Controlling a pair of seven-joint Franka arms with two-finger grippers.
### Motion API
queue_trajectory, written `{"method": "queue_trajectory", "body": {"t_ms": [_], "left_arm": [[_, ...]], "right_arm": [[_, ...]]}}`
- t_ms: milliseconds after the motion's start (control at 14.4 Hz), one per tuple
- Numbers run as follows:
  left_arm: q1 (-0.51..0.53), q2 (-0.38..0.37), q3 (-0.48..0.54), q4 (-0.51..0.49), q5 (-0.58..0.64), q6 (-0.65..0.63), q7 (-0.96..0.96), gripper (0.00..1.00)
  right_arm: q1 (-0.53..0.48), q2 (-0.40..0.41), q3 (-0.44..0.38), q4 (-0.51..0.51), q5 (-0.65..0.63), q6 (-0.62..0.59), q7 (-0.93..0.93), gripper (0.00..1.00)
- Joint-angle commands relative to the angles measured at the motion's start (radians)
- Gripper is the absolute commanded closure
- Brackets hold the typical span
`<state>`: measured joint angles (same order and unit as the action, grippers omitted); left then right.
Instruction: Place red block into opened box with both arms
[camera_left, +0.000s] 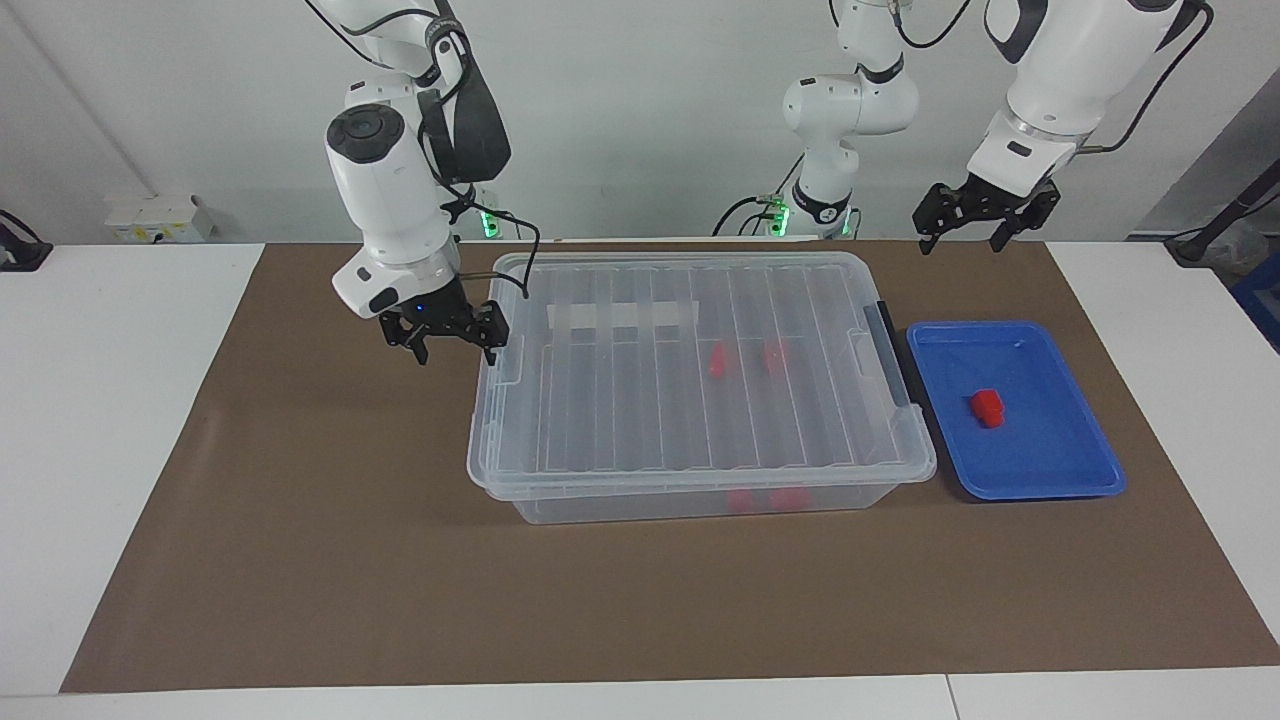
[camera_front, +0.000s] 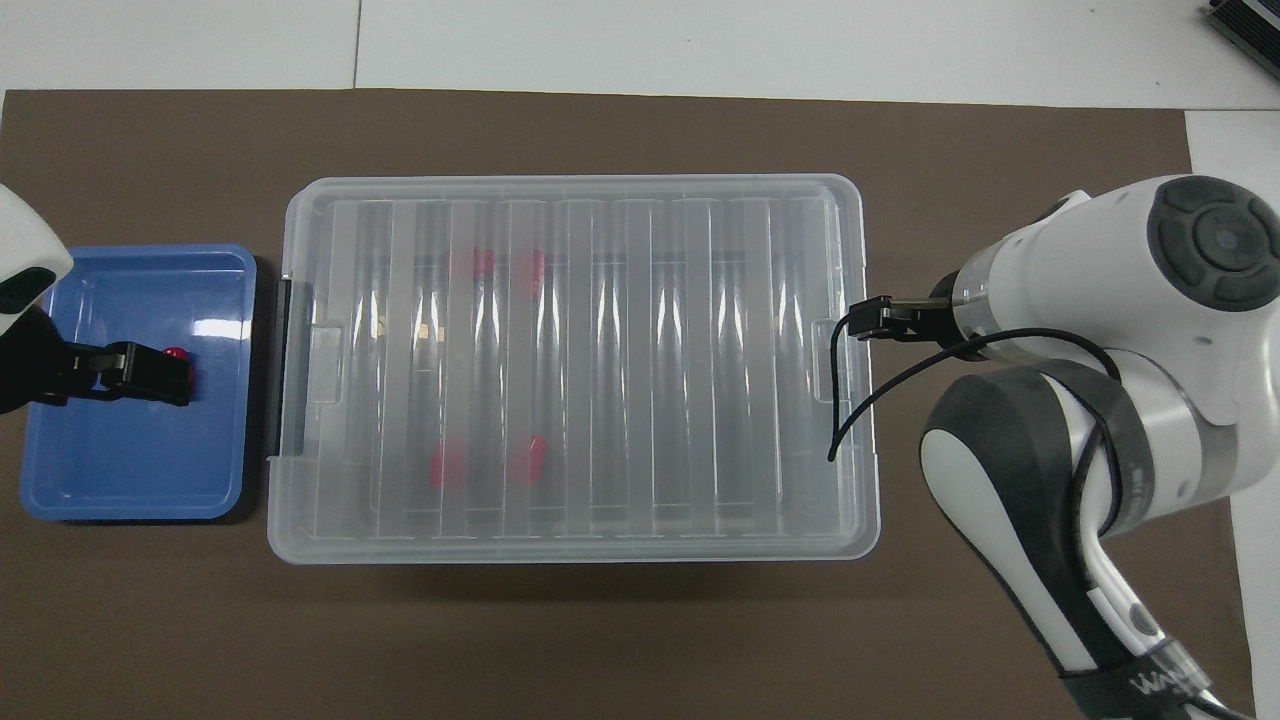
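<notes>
The red block (camera_left: 988, 407) lies alone in the shallow blue tray (camera_left: 1060, 470) beside the box's black latch end. The box (camera_left: 700, 400) is a clear bin in the middle of the mat, its ribbed lid (camera_front: 575, 360) down flat on it. Several red blocks show blurred through the lid and wall. My right gripper (camera_left: 455, 350) hangs open, holding nothing, just off the box's end toward the right arm's end of the table, close to the lid's handle tab (camera_left: 508, 358). My left gripper (camera_left: 962, 240) waits open, raised; in the overhead view the left gripper (camera_front: 150, 372) covers most of the red block (camera_front: 178, 354).
A brown mat (camera_left: 330, 520) covers the table under everything. The black latch (camera_left: 893, 350) sits on the box's end toward the tray. A dark cable (camera_front: 860, 400) from the right wrist dangles over the lid's end edge.
</notes>
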<state>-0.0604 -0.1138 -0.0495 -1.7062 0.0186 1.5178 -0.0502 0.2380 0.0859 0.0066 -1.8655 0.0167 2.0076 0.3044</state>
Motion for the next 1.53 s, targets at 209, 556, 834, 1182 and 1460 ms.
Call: {"method": "queue_trajectory", "body": {"t_ms": [209, 556, 834, 1182, 1460], "left_arm": [[0.010, -0.014, -0.003, -0.003, 0.004, -0.024, -0.008, 0.00], [0.010, -0.014, -0.004, -0.003, 0.004, -0.018, -0.005, 0.00], [0.011, -0.017, -0.001, -0.004, 0.003, -0.018, 0.000, 0.00], [0.013, -0.023, -0.001, -0.016, 0.006, -0.013, 0.006, 0.00], [0.080, -0.030, -0.001, -0.033, 0.004, 0.007, 0.116, 0.00]], "right_arm": [[0.014, 0.000, -0.002, -0.046, -0.003, 0.033, 0.019, 0.00], [-0.009, -0.003, -0.004, -0.044, -0.003, 0.022, 0.015, 0.00], [-0.055, -0.003, -0.004, -0.046, -0.003, 0.025, -0.046, 0.00], [-0.133, -0.002, -0.004, -0.049, -0.004, 0.023, -0.149, 0.00], [-0.192, -0.002, -0.004, -0.049, -0.003, 0.025, -0.172, 0.00]]}}
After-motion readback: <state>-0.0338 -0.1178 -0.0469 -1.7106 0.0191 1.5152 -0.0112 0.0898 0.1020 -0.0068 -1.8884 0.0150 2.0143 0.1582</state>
